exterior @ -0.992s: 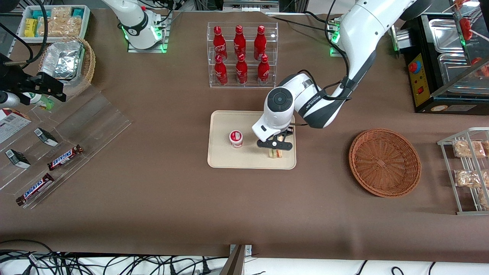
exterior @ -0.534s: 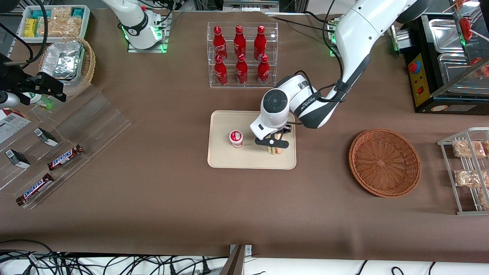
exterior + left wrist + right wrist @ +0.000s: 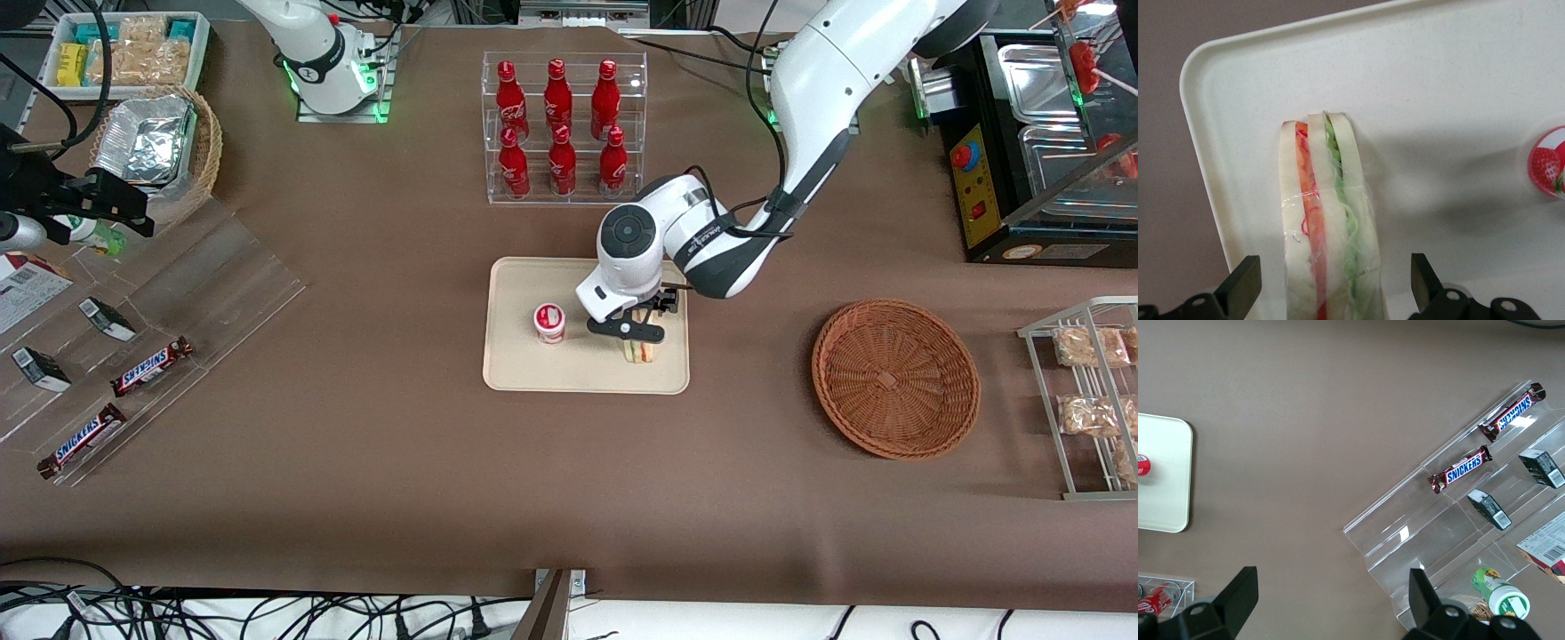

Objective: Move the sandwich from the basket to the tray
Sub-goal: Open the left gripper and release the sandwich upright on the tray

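Sandwich (image 3: 1325,220) lies on tray (image 3: 516,369), gripper (image 3: 633,331) just above it, jaws spread wide and clear of the wrap (yogurt cup (image 3: 549,322) beside); basket (image 3: 895,378) sits apart on tabletop (image 3: 400,462)

Robot lab staged as a snack shop: brown-covered bench (image 3: 356,462), clear acrylic rack of red cola bottles (image 3: 563,129), clear stepped display with Snickers bars (image 3: 151,366), loose black cables (image 3: 178,613) at the bench edge. Left arm's pincer (image 3: 633,331) hangs above the cream-beige rectangular plastic tray (image 3: 533,373).
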Controlling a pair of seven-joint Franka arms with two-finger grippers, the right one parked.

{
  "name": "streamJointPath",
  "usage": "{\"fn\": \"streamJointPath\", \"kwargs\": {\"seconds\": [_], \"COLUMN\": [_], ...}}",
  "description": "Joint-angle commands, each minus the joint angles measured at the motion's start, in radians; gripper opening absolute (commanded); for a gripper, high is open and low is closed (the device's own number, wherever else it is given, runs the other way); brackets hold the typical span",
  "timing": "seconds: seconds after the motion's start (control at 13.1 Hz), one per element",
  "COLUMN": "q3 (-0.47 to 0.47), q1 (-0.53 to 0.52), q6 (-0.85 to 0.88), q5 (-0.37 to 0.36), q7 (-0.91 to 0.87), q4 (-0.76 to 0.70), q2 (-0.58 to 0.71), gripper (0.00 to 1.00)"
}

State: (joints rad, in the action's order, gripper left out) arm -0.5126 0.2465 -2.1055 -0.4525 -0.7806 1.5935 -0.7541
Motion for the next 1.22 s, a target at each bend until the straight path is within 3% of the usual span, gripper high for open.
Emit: {"fn": "streamJointPath", "kwargs": {"seconds": [0.0, 0.08, 0.23, 0.53, 0.76, 1.15], "q3": [0.005, 0.002, 0.002, 0.0, 0.003, -0.006], "q1": [-0.007, -0.027, -0.058, -0.116, -0.176, -0.294], "q6": [-0.001, 0.001, 0.004, 0.163, 0.293, 0.384], "q5": [-0.011, -0.006, 0.073, 0.121, 0.12, 0.13], "q7": [-0.02, -0.02, -0.02, -0.02, -0.017, 0.003], "q4": [-0.01, -0.012, -0.035, -0.168, -0.251, -0.254], "q2": [0.048, 0.074, 0.12, 0.144, 0.17, 0.257], "gripper": [1.0, 1.0, 1.0, 1.0, 1.0, 1.0]}}
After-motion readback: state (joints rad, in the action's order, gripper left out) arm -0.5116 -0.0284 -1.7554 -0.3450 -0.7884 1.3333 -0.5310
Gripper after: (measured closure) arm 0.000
